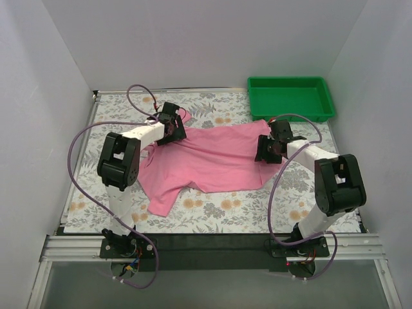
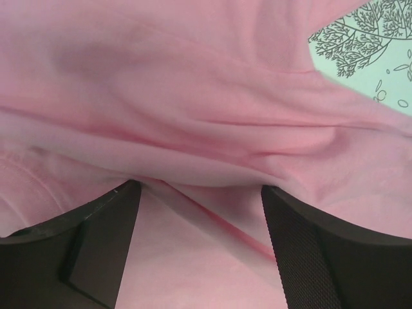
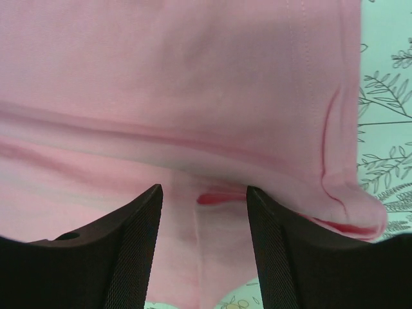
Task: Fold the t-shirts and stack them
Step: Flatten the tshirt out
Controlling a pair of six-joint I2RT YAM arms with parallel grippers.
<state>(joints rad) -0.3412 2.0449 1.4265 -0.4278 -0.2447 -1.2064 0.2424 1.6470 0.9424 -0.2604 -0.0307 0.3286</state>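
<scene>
A plain pink t-shirt (image 1: 212, 158) lies spread but rumpled on the floral tablecloth, one sleeve pointing toward the front left. My left gripper (image 1: 174, 132) is down on its far left part. In the left wrist view the shirt (image 2: 193, 96) fills the frame, and my left gripper (image 2: 201, 190) has its jaws apart with a ridge of fabric across the tips. My right gripper (image 1: 262, 149) is at the shirt's right edge. In the right wrist view my right gripper (image 3: 204, 190) has its jaws apart astride the shirt's (image 3: 193, 77) hemmed, folded-over edge.
A green plastic tray (image 1: 290, 96) stands at the back right, just beyond the shirt's far right corner. The floral tablecloth (image 1: 212, 215) covers the table. White walls close in the left, back and right sides. The arms' purple cables arc over both sides.
</scene>
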